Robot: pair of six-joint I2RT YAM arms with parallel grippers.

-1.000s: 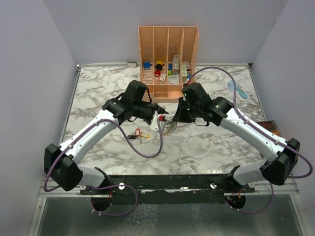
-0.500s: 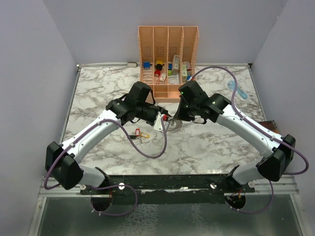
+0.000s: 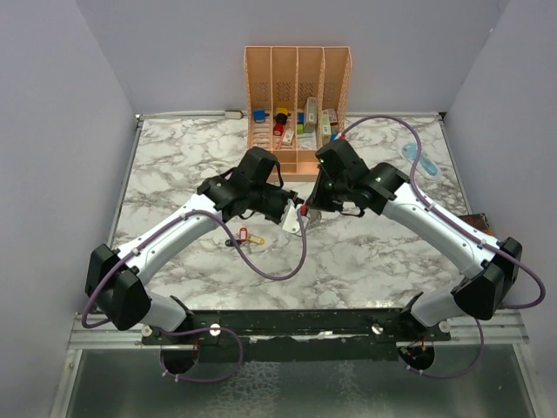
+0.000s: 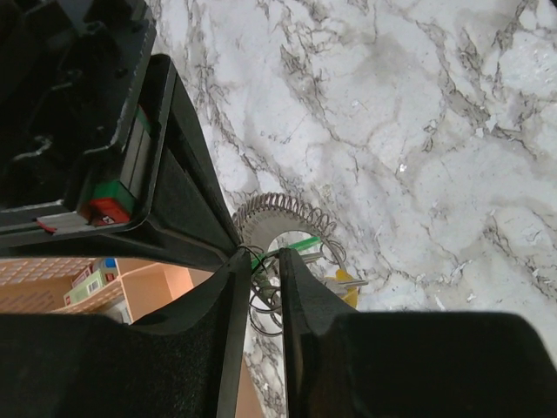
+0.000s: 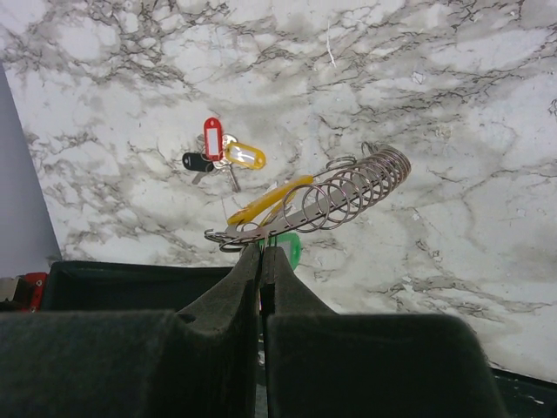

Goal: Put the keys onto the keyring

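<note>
The bench [image 5: 452,131] is smooth and marble-patterned, with a soft sheen. The keyring [image 5: 348,196] is bright, polished metal wire with a glossy yellow plastic key tag. At its eight to nine o'clock, the keys [image 5: 218,152] carry glossy plastic tags. The right end effector [image 5: 262,252] and left end effector [image 4: 259,259] are matt black and finely grained. At the bench's twelve o'clock, a rack [image 3: 298,70] is matt, perforated peach plastic.

Five key tags: red tag [image 5: 212,138], black tag [image 5: 197,162] and yellow tag [image 5: 246,155] bunched on the desk [image 5: 452,104], green tag and another yellow tag at the ring [image 5: 352,196]. One ring, with one yellow tag [image 5: 265,199]. One four-slot rack [image 3: 298,65]. One blue gadget [image 3: 419,159]. Two tools: left tool [image 4: 258,261], right tool [image 5: 262,252].
</note>
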